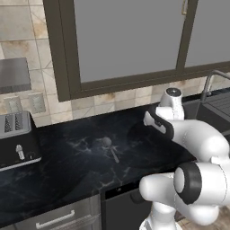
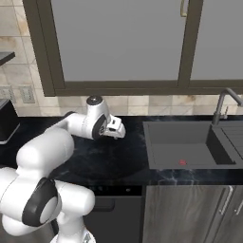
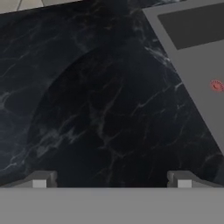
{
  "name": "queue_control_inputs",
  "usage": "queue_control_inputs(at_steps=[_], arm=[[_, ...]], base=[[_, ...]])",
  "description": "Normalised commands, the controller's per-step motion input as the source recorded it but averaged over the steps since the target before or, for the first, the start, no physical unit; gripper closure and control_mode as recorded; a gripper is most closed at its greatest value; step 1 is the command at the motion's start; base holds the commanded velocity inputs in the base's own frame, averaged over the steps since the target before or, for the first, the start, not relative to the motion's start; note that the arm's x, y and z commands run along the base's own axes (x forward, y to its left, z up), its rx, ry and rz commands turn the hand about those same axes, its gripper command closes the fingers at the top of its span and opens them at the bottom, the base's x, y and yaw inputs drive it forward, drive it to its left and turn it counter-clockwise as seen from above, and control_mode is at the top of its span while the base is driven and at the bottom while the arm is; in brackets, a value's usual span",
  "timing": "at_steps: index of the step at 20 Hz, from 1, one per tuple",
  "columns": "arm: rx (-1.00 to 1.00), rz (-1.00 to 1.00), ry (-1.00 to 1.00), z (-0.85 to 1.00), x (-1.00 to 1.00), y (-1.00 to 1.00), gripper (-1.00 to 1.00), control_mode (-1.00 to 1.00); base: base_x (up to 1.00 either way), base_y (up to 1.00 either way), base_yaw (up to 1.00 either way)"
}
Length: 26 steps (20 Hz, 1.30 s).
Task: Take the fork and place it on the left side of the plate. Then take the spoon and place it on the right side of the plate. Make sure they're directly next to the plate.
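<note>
No legible text, labels, brands or numbers anywhere.

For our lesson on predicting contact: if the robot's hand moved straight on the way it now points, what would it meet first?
The open hand points down at the black marble counter; it would probably meet bare countertop first, left of the sink. Depth is unclear.

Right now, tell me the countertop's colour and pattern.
Black with pale marble veining; the countertop shows best in the hand view.

Arm reaches forward; claw [image 3: 111, 179] seemingly spread wide, empty.
</note>
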Motion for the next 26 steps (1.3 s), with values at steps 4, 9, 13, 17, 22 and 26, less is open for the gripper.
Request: queue_control_inputs(at_steps=[4, 9, 13, 17, 22, 26], arm=[[0.00, 0.00, 0.04, -0.33, 0.21, 0.67, -1.00, -1.00], [0.02, 0.00, 0.09, -0.49, 0.26, 0.92, -1.00, -1.00], [0.08, 0.01, 0.12, -0.36, 0.01, 0.90, -1.00, -1.00], [0.11, 0.02, 0.08, 0.00, 0.00, 0.63, -1.00, -1.00], [0.06, 0.02, 0.07, 0.00, -0.23, 0.52, -1.00, -1.00], [0.01, 0.00, 0.09, -0.25, -0.09, 0.66, -1.00, -1.00]], base=[[0.00, 0.00, 0.00], [0.00, 0.00, 0.00], [0.00, 0.00, 0.00], [0.00, 0.00, 0.00], [0.00, 0.00, 0.00], [0.00, 0.00, 0.00]])
